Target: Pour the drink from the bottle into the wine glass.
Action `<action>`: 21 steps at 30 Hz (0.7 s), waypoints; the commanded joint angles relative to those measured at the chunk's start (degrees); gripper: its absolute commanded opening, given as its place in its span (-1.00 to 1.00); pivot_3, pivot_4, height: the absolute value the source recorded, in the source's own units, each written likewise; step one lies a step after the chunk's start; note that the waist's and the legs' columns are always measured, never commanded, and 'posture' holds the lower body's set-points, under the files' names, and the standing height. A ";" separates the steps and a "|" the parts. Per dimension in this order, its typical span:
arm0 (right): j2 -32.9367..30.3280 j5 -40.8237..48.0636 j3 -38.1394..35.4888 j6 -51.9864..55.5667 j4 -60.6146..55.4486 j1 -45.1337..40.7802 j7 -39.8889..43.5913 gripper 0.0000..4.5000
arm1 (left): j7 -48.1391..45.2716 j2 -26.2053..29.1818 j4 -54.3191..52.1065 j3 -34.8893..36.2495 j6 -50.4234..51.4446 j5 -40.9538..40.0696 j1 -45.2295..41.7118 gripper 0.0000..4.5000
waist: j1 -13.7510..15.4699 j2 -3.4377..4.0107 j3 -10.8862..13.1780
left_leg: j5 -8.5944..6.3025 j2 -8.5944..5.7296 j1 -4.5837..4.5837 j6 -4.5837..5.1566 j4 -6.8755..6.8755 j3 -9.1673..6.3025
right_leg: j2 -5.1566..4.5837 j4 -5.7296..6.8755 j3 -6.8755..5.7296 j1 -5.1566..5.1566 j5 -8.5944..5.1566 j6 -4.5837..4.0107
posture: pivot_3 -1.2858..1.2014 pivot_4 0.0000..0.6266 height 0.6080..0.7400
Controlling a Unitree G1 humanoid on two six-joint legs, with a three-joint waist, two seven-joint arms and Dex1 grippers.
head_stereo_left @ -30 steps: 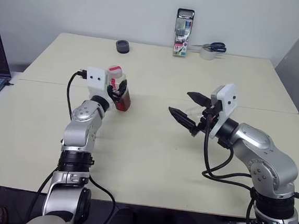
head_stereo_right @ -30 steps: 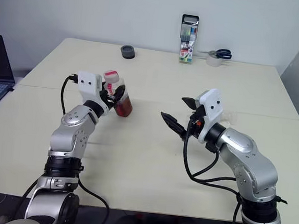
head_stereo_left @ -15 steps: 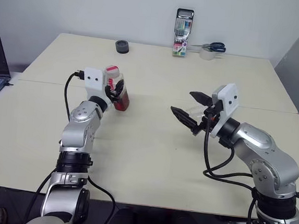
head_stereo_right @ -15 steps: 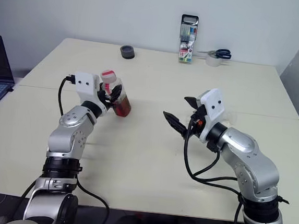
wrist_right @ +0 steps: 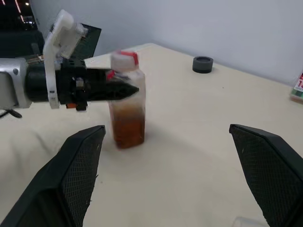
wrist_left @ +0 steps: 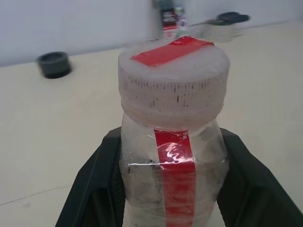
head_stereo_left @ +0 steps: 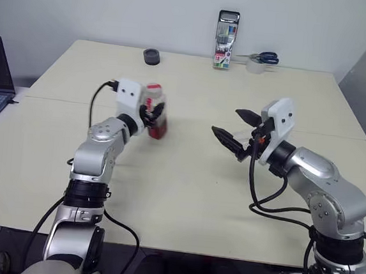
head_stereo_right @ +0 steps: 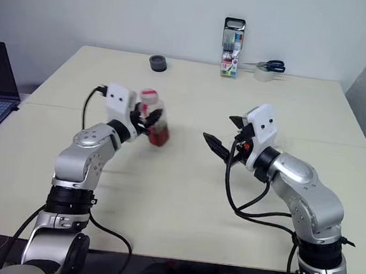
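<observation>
The left gripper (head_stereo_left: 151,114) has its fingers clamped on the bottle (head_stereo_left: 156,112), held upright and capped above the worktop (head_stereo_left: 186,176) with the drink (wrist_right: 128,128) inside, while the right gripper (head_stereo_left: 235,130) stands wide and empty; uncapping and pouring appear outstanding, wine glass unlocated.

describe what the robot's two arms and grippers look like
Both arms are glossy silver metal segments joined by black ring joints. Each wrist carries a white boxy camera housing, and a black cable loops along each arm. The left gripper and right gripper each have two black, pointed, wedge-shaped jaws; the right wrist view shows a fine mesh texture on their inner faces.
</observation>
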 commanded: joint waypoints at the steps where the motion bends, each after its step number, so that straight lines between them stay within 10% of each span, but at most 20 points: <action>1: 1.97 1.71 -1.31 2.07 -2.75 -2.33 -3.01 1.00 | -7.26 0.93 -6.87 -1.26 3.10 -5.59 -3.15 -0.09 | -0.03 0.00 0.00 | 0.00 0.00 0.00 0.00 0.00 0.00 | 0.00 -0.01 0.00 0.00 0.00 0.00 | 0.03 -0.52 1.00; 21: 11.08 2.73 1.81 7.85 -7.90 -1.56 -13.38 1.00 | -28.24 4.24 -5.49 -9.32 1.19 -8.76 -8.40 -0.09 | -0.54 0.09 0.05 | 0.01 -0.01 0.01 0.01 -0.14 0.09 | 0.01 0.01 0.10 -0.10 -0.01 -0.01 | 0.03 -0.52 1.00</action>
